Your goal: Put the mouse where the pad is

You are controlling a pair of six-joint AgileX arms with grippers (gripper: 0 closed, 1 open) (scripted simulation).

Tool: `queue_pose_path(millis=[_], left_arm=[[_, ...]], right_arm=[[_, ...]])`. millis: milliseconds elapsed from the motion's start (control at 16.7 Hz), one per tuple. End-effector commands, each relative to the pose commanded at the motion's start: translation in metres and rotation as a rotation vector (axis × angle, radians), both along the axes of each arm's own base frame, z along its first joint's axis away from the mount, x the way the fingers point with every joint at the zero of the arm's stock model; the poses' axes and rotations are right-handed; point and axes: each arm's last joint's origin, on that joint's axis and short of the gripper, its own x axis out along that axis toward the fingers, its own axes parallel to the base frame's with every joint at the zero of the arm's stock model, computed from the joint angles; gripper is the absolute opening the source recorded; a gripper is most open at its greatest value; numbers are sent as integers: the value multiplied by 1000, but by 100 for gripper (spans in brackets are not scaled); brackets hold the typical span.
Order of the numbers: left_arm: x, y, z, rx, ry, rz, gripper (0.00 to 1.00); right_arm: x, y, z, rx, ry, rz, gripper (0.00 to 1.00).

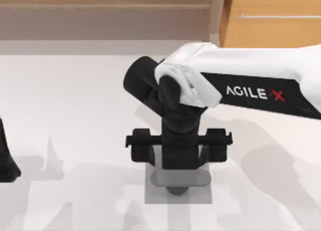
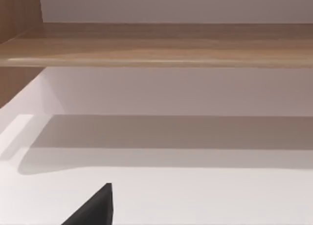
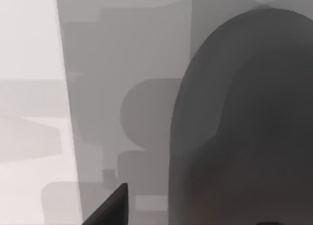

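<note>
The pad (image 1: pixel 153 193) is a flat mid-grey rectangle at the table's front centre, also seen as the greyer area of the pad (image 3: pixel 98 63) in the right wrist view. My right gripper (image 1: pixel 178 160) hangs straight over it, its black fingers (image 1: pixel 140 145) spread wide apart. A dark grey rounded mouse (image 1: pixel 176 191) peeks out from under the gripper, over the pad. Close up, the mouse (image 3: pixel 244 112) has a gap between it and one finger (image 3: pixel 115 208). I cannot tell whether it rests on the pad. My left gripper (image 1: pixel 6 163) is parked at the left edge.
A wooden ledge (image 1: pixel 100 10) and a wooden cabinet (image 1: pixel 273 17) run along the back of the white table (image 1: pixel 75 105). The right arm's white link (image 1: pixel 251 70) stretches in from the right. Grey shadows lie around the pad.
</note>
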Motion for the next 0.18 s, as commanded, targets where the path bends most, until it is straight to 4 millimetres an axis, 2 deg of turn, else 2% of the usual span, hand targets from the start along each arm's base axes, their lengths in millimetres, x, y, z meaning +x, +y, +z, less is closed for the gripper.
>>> queue_pose_path(millis=[180], left_arm=[[0, 0, 0, 0, 0, 0, 100]], right_arm=[[0, 0, 0, 0, 0, 0, 100]])
